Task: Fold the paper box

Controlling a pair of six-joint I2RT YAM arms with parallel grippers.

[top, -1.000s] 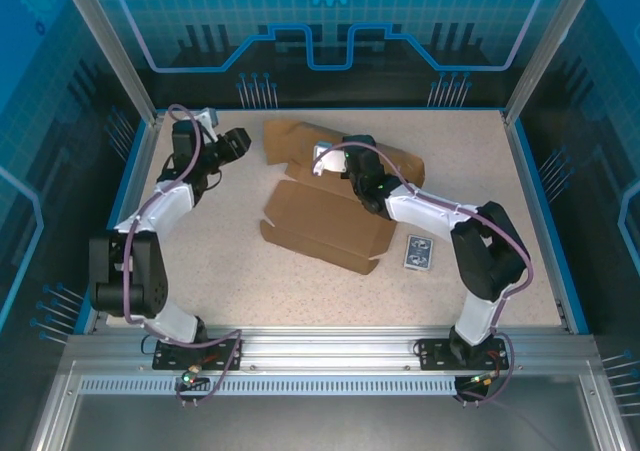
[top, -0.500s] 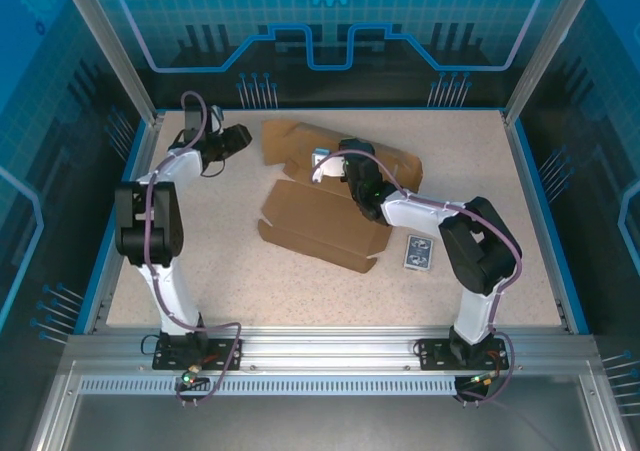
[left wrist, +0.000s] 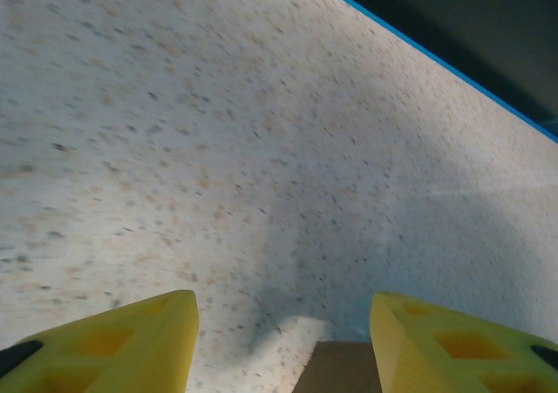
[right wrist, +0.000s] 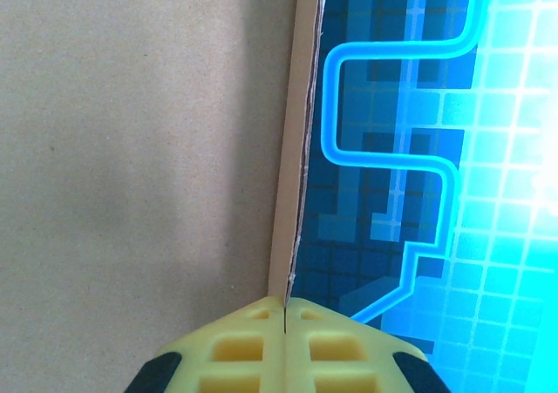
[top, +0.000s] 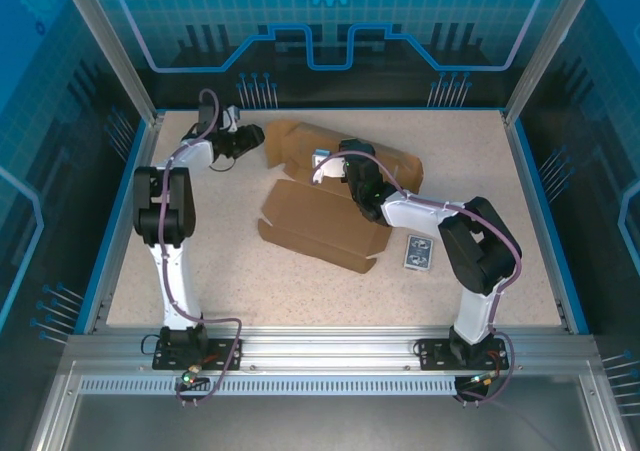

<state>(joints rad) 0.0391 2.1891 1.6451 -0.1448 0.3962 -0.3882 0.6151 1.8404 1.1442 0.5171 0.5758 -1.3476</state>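
The paper box (top: 322, 221) lies as a partly folded brown die-cut sheet in the middle of the table, its far panels (top: 395, 159) reaching toward the back. My right gripper (top: 335, 163) is at the sheet's back edge, shut on a raised flap. In the right wrist view that flap's thin edge (right wrist: 296, 158) runs up from the closed right gripper (right wrist: 285, 304), with a brown panel (right wrist: 131, 149) to its left. My left gripper (top: 256, 135) is stretched to the far left, just beside the sheet's back-left corner. It stands open (left wrist: 283, 328), with a tip of cardboard (left wrist: 336, 369) low between the fingers, untouched.
A small blue-patterned card pack (top: 419, 252) lies on the table to the right of the sheet, near the right arm's elbow. The blue table rim (top: 130, 181) and frame posts bound the left and back sides. Speckled tabletop (left wrist: 218, 149) lies ahead of the left gripper.
The left arm has stretched out farther, carrying its gripper down and slightly rightward to the sheet's far-left corner. The right gripper has stayed shut on the flap.
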